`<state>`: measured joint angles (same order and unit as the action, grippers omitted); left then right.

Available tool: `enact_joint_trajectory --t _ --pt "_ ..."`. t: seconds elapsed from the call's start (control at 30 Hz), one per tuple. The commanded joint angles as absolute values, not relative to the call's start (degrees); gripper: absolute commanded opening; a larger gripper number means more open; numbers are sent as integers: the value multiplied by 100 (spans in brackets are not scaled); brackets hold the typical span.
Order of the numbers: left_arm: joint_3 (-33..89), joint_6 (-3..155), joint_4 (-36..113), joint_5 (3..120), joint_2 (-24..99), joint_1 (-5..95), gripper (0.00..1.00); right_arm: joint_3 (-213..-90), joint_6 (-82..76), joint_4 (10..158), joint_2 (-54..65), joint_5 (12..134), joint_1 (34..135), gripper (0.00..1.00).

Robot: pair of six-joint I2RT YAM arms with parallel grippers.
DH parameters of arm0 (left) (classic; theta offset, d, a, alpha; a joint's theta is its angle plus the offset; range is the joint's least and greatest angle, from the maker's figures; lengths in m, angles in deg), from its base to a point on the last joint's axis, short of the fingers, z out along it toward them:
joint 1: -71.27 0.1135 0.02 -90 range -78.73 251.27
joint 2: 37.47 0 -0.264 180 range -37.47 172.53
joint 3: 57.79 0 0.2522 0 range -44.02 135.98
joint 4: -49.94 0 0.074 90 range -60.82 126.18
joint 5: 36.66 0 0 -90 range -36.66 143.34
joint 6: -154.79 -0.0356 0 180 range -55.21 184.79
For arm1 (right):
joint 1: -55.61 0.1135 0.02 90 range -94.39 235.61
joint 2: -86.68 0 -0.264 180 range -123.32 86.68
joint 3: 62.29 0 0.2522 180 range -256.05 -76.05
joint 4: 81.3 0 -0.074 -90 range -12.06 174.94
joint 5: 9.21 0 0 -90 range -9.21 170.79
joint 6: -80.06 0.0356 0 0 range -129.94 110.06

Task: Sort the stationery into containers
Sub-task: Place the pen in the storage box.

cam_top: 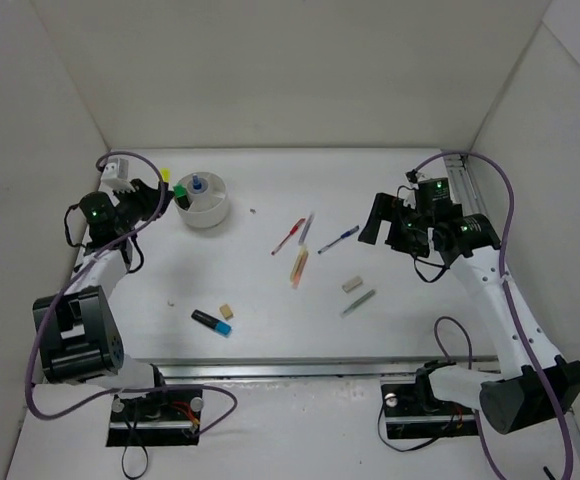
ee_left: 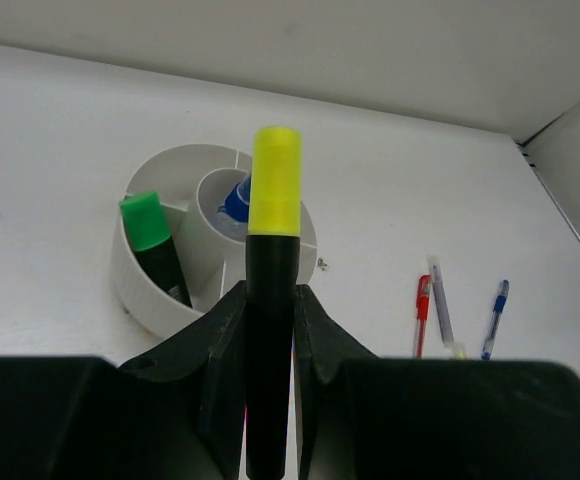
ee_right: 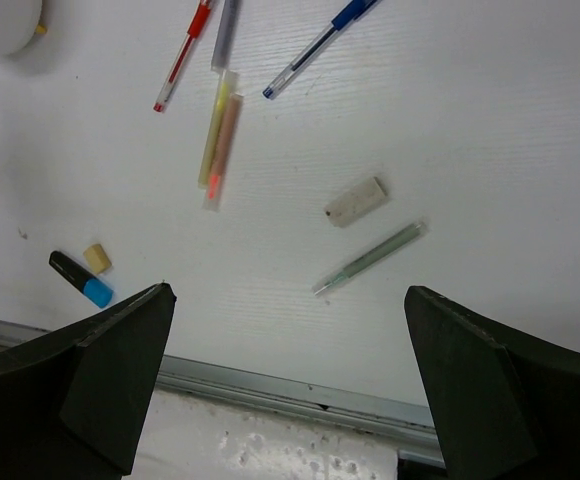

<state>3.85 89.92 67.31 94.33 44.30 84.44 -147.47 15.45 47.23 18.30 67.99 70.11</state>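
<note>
Left pincer (ee_left: 270,305): clamps yellow-tipped highlighter (ee_left: 274,190), near white bowl (ee_left: 130,275).
Right pincer (ee_right: 288,295): spread wide, empty, above table (ee_right: 490,120).
Green-tipped highlighter (ee_left: 150,228): in bowl's outer compartment.

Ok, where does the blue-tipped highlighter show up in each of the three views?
Top external: the blue-tipped highlighter lies left of centre toward the near edge, just below a beige eraser.
Left wrist: not in it.
Right wrist: at the lower left, beside the same eraser.
Shared landmark: the red pen, which shows in all three views.
</note>
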Motion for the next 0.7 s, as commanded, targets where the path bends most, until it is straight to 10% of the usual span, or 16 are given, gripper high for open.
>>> enact_joint_trajectory --t 0.0,0.67 --pt "888 9520 8284 10265 4926 8454 0 -14707 1344 4961 1979 6752 6853 98" --pt "2268 8580 7757 8534 6509 7698 0 -14584 1168 4970 2155 6831 6405 98"
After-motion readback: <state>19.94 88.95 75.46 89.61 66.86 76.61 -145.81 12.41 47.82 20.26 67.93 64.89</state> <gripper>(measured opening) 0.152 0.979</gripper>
